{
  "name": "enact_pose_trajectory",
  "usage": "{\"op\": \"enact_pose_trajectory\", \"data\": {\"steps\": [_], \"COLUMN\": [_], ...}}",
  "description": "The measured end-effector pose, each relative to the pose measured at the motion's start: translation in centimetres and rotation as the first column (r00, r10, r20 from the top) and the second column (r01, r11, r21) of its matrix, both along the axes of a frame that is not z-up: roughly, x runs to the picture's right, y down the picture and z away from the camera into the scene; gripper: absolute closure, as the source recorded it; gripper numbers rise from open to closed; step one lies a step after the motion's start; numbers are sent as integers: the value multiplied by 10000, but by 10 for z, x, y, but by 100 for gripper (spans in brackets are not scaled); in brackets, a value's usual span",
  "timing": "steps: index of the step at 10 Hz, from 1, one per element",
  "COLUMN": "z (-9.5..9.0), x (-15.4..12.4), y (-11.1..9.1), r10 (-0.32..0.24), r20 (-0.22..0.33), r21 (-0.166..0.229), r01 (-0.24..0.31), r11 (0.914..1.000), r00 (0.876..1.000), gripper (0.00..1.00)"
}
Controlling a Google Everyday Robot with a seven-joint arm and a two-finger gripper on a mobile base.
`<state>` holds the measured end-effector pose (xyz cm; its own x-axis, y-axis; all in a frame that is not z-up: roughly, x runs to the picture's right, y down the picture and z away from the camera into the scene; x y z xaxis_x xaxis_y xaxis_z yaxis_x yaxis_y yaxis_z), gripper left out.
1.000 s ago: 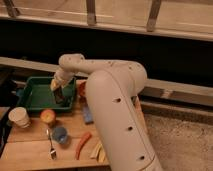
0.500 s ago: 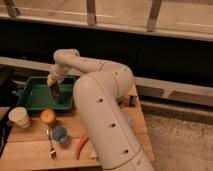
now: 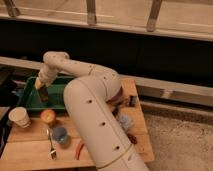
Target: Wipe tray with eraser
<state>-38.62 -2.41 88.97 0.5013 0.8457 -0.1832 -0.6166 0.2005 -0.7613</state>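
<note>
The green tray (image 3: 62, 92) lies at the back left of the wooden table. My white arm reaches from the lower middle of the view up and over to it. My gripper (image 3: 43, 93) points down into the tray's left half. A small dark block, the eraser (image 3: 44, 96), sticks out below its tip, and the gripper is shut on it. The eraser's lower end hangs well above the tray floor. My arm hides the tray's right end.
In front of the tray stand a white cup (image 3: 19, 116), an orange round thing (image 3: 48, 116) and a blue cup (image 3: 60, 134). A fork (image 3: 51, 146) and a red pepper (image 3: 79, 149) lie nearer. A dark wall rises behind the table.
My gripper has slid with the eraser from the tray's right half across to its left half. The arm's elbow swung with it.
</note>
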Motion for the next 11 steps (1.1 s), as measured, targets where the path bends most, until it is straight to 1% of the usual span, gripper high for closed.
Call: {"op": "enact_pose_trajectory", "data": {"steps": [1, 2, 3, 4, 5, 7, 8, 9, 10, 11], "z": [-4, -11, -13, -15, -16, -10, -5, 2, 11, 15], "x": [3, 17, 28, 39, 61, 83, 91, 100, 106, 107], "y": [7, 21, 29, 35, 40, 32, 22, 7, -7, -16], "r10": [-104, -262, -304, -299, -268, -122, -24, 73, 145, 191], "r20": [31, -16, -132, -283, -681, -1265, -1503, -1746, -1927, -2010], "r21": [-101, -298, -430, -530, -639, -588, -479, -295, -120, -18], "r01": [105, 262, 298, 284, 225, 48, -49, -127, -171, -199], "r11": [9999, 9992, 9986, 9982, 9977, 9983, 9988, 9995, 9998, 9998], "r00": [9999, 9997, 9995, 9992, 9973, 9919, 9886, 9846, 9812, 9794], "gripper": [94, 94, 94, 94, 94, 94, 94, 94, 94, 94]}}
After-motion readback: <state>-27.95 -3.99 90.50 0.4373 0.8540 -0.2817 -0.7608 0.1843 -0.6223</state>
